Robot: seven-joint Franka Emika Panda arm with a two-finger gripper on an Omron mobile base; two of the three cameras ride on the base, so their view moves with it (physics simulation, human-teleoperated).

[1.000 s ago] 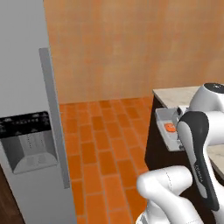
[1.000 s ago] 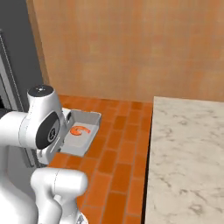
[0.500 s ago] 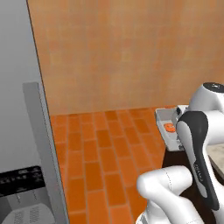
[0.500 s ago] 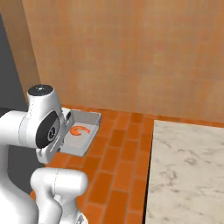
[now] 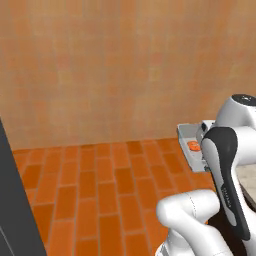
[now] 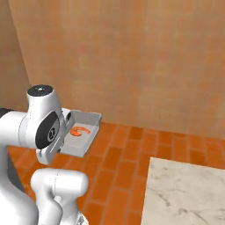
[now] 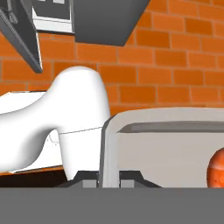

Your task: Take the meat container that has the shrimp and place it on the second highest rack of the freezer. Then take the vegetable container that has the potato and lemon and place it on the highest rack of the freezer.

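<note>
Centrally at the left of the right base view, a grey tray (image 6: 83, 132) is held above the brick floor (image 6: 132, 154), its long axis running toward the wall (image 6: 132, 57). Inside lies the shrimp (image 6: 79, 131). The gripper (image 7: 109, 179) is clamped on the tray's rim. A marble counter (image 6: 184, 193) fills the lower right.

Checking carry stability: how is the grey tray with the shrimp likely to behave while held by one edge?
The tray looks rigid, so it probably won't sag. Gripped at its rim, it may tilt. The shrimp lies loose on the smooth floor and could slide.
</note>
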